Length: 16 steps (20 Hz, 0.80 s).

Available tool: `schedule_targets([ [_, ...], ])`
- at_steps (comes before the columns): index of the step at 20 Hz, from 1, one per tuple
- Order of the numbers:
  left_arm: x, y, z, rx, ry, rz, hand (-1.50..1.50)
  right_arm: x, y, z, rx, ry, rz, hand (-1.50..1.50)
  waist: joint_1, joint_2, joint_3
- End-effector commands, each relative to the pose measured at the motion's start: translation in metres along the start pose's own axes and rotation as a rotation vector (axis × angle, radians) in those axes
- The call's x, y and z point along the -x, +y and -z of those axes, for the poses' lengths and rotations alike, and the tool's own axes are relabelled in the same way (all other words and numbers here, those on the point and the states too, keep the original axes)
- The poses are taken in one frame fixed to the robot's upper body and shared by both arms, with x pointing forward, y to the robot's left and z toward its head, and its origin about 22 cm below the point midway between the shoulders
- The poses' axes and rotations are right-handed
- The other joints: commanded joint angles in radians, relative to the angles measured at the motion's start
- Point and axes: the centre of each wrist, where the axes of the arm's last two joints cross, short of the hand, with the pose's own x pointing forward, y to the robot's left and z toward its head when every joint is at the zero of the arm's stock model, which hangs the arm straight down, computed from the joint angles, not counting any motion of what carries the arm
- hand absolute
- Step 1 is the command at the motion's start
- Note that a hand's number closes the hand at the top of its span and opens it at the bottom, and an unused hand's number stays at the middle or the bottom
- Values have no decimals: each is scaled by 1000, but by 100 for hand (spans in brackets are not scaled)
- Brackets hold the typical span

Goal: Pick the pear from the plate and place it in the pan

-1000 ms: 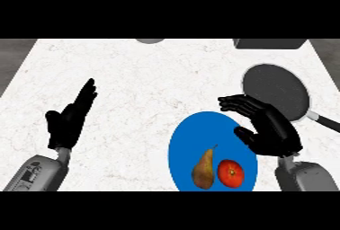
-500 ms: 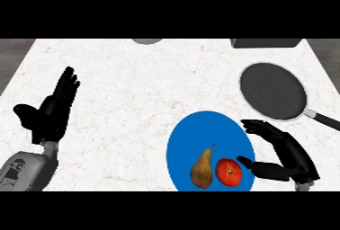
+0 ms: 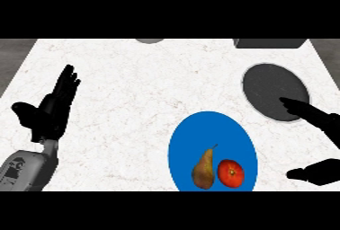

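- Writing: no brand, label or lettering is showing legibly on any item.
- Surface [image 3: 146, 90]: white marbled top, carrying all items listed below.
- Plate [image 3: 199, 134]: blue, lying at near centre-right of the surface.
- Pear [image 3: 204, 168]: brown-green, sitting on the near part of the plate with its stem pointing far; it is lying just left of the tomato, touching or nearly so, and no robot hand is holding it.
- Tomato [image 3: 230, 173]: red, sitting on the plate at the pear's right.
- Pan [image 3: 269, 85]: dark and round, lying far right, well apart from the pear, with nothing in it.
- Right robot hand [image 3: 312, 116]: showing at the right edge, fingers and thumb spread wide apart, holding nothing; the fingertips are overlapping the pan's near rim. Compared with half a second ago it is sitting farther right, off the plate.
- Left robot hand [image 3: 50, 110]: resting open at the left, fingers straight and pointing far, holding nothing; much as it was half a second ago.
- Two grey objects [image 3: 269, 43] are being cut off at the far edge; what they are cannot be told.
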Motion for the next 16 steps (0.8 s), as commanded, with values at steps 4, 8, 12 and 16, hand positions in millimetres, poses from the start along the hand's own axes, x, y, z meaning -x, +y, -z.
schedule_targets([
  [4, -1, -4, 2, 7, 2, 3, 0, -56, -42, 12, -120, 90, -117, -150, 2, 1, 1],
  [8, -4, 3, -7, -17, -16, 3, 0, -101, -50, 34, -96, 72, -206, -150, 13, 0, 1],
  [12, 8, -13, -10, -15, -13, 8, 0, -103, -27, 70, -124, 66, -178, -150, 7, 1, 2],
  [16, -4, 10, 3, -4, 2, 12, 0, -106, 7, 83, -251, 46, -115, -150, 3, 1, 1],
])
